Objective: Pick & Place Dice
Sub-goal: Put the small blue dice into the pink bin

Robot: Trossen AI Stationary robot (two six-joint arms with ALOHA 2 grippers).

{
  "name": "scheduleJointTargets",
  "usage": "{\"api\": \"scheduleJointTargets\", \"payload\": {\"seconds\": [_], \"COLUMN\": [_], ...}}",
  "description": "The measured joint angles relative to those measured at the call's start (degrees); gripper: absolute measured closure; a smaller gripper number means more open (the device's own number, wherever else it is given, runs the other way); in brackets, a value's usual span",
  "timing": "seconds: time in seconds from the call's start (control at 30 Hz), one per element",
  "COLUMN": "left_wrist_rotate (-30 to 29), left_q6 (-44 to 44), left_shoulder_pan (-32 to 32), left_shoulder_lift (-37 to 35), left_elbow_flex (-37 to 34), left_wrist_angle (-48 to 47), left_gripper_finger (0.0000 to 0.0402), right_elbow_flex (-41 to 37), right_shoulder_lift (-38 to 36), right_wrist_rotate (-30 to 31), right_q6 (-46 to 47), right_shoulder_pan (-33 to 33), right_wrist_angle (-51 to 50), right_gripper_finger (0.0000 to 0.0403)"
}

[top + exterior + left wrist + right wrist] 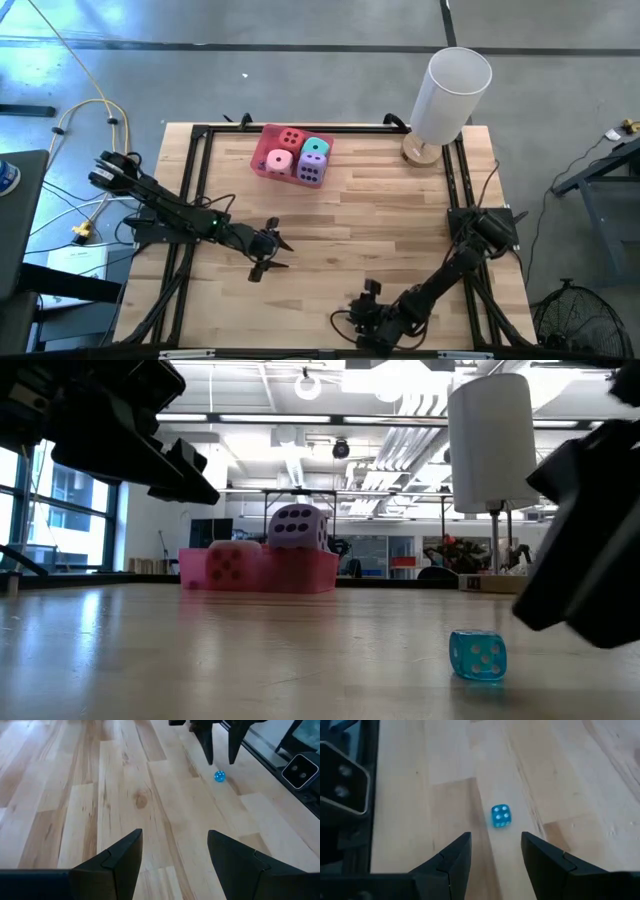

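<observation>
On the left, the left gripper (275,250) waits over the desk (380,210), fingers spread and empty. Behind centre, a pink tray (262,164) holds four big dice. To the right, near the front edge, the right gripper (495,851), spread, faces a small blue die (501,816) lying free. Best centred over the die before closing. A cube, it has no long axis; four pips face up.

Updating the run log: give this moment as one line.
right gripper: open, above blue die | left gripper: open, empty | tray: four dice
</observation>
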Motion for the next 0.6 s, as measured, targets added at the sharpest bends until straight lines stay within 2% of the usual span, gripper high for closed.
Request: {"api": "scheduleJointTargets", "payload": {"seconds": [0.3,0.4,0.6], "left_wrist_rotate": [0.0,0.0,0.0], "left_q6": [0.0,0.0,0.0], "left_shoulder_pan": [0.0,0.0,0.0], "left_shoulder_lift": [0.0,0.0,0.0], "left_elbow_flex": [0.0,0.0,0.0], "left_wrist_angle": [0.4,0.4,0.3], "left_gripper_finger": [0.0186,0.0186,0.0186], "right_elbow_flex": [0.1,0.2,0.2], "right_shoulder_lift": [5.5,7.3,8.2], "right_wrist_rotate": [6.3,8.1,11.3], "right_q6": [0.1,2.7,3.7], "right_shoulder_pan": [0.9,1.0,1.0], "right_wrist_angle": [5.7,6.5,7.2], "right_gripper_finger": [0.0238,0.0238,0.0238]}}
